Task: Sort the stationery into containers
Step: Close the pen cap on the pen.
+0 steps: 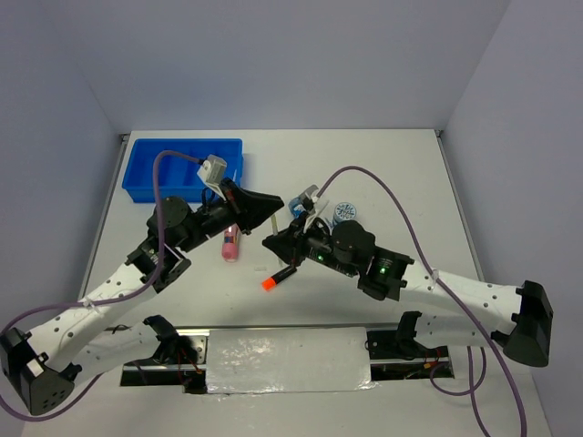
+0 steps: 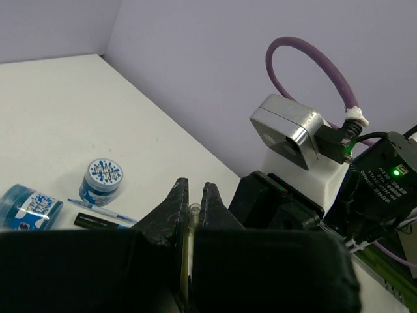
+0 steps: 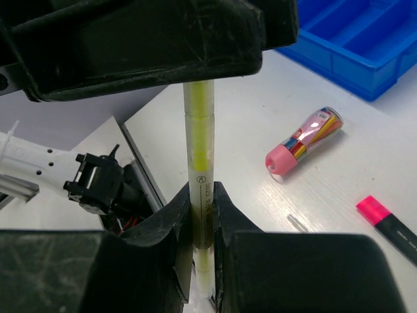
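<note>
From above, my left pincer (image 1: 276,204) and right pincer (image 1: 271,243) meet near the middle of the table (image 1: 401,173), left tip at 12 o'clock of the right tip and just beside it. What runs between them is too fine to read here. The tray (image 1: 182,168) lies at 10 o'clock of the table. The tube (image 1: 230,244) lies at 8 o'clock of my left pincer. The orange marker (image 1: 278,278) lies at 6 o'clock of my right pincer. A jar (image 1: 344,213) stands at 2 o'clock of the right pincer.

At my left wrist, the fingers (image 2: 172,208) are pressed narrow on the clear end of the yellow pen (image 2: 193,210), which pokes out between the tips. At 9 o'clock of them the jar (image 2: 104,179) stands upright, and a second jar (image 2: 29,205) lies on its side farther toward 9. A thin pen (image 2: 104,212) and a black marker (image 2: 101,223) lie on the table just below the upright jar.

At my right wrist, the fingers (image 3: 225,215) clamp the yellow pen (image 3: 199,130) low on its barrel. It stands upright toward 12 o'clock, where my left pincer grips its other end. The tube (image 3: 303,142) lies at 2 o'clock, the pink marker (image 3: 391,225) at 3 and the tray (image 3: 352,32) in the corner at 1.
</note>
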